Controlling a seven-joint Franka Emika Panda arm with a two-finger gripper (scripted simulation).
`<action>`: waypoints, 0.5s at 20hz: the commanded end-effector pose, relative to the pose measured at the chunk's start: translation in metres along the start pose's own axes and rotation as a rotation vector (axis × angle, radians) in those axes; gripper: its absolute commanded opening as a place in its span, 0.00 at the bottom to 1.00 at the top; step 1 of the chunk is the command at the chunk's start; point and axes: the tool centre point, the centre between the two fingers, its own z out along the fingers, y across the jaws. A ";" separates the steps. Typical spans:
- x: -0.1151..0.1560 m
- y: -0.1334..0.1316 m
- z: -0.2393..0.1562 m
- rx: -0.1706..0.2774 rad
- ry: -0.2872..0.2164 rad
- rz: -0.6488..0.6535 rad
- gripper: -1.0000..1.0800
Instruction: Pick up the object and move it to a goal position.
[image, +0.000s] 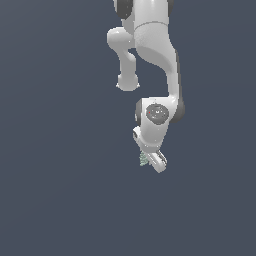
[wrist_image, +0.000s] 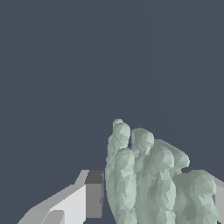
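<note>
Right up close, the object (wrist_image: 153, 183) sits squeezed between the gripper (wrist_image: 148, 197) fingers, held off the floor. Picking up looks done; next, carry it carefully to the goal.

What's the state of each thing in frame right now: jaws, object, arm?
gripper: jaws closed around the object, one finger against its side.
object: pale grey-green ridged lump, held between the jaws; whether it is lifted off any surface cannot be told.
arm: bent, wrist pointing down toward the object.
</note>
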 end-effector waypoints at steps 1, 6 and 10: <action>0.004 0.006 -0.002 0.000 0.000 0.001 0.00; 0.015 0.027 -0.008 0.000 0.000 0.001 0.00; 0.030 0.054 -0.016 0.001 0.000 0.001 0.00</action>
